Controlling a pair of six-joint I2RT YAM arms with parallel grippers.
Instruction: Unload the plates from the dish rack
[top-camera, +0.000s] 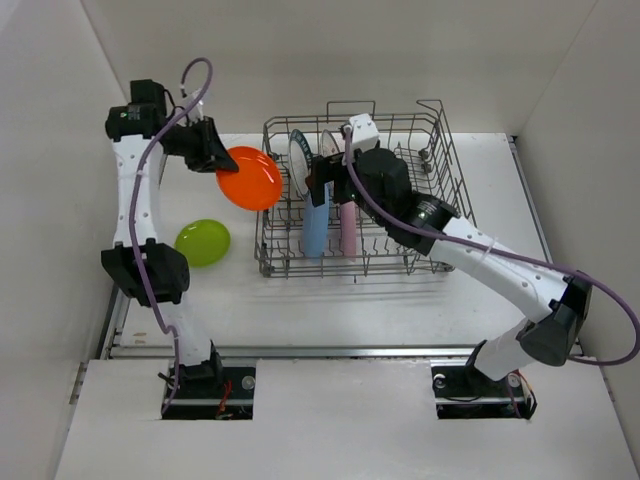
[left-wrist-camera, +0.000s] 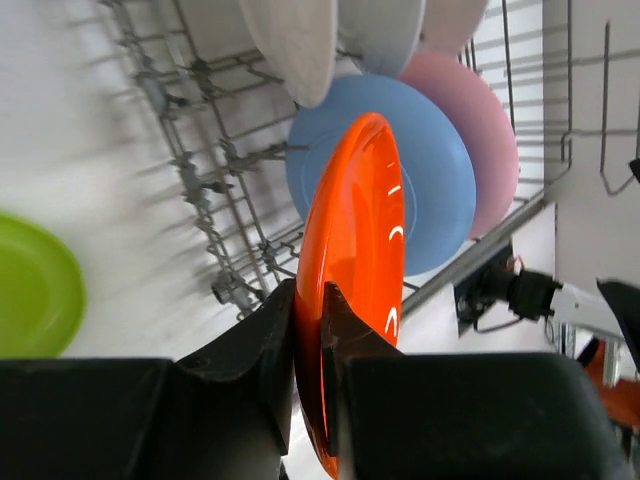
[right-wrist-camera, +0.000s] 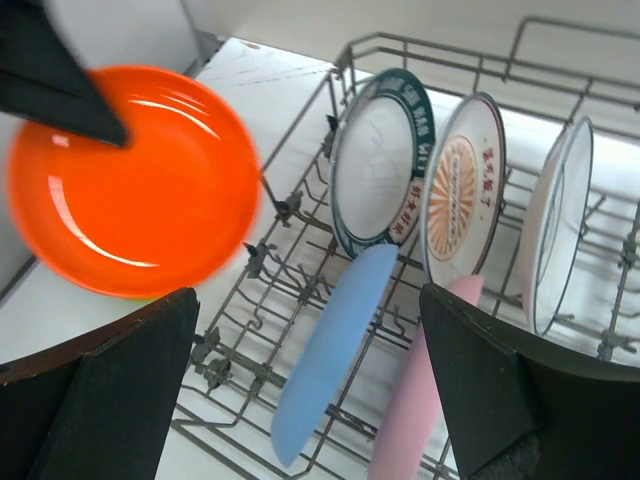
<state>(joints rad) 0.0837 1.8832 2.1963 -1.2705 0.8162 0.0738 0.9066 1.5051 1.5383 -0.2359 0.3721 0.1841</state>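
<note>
This is a robotics lab test cell, not a home kitchen. Plain white panels (top-camera: 50, 200) wall in a bare white table (top-camera: 330, 310). A left arm (top-camera: 135, 215) and a right arm (top-camera: 500, 275), both trailing purple cables (top-camera: 148, 165), are bolted at its near edge. The only household things are a wire dish rack (top-camera: 440, 160) with plates (right-wrist-camera: 330, 350) standing beneath the right gripper's (right-wrist-camera: 308, 300) spread jaws, a green plate on the table, and an orange plate (left-wrist-camera: 360, 230) clamped between the left gripper's (left-wrist-camera: 308, 300) jaws.

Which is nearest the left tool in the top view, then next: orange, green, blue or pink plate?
1. Orange plate, held in the left tool.
2. Green plate, on the table.
3. Blue plate, in the rack.
4. Pink plate, right of it.
</note>
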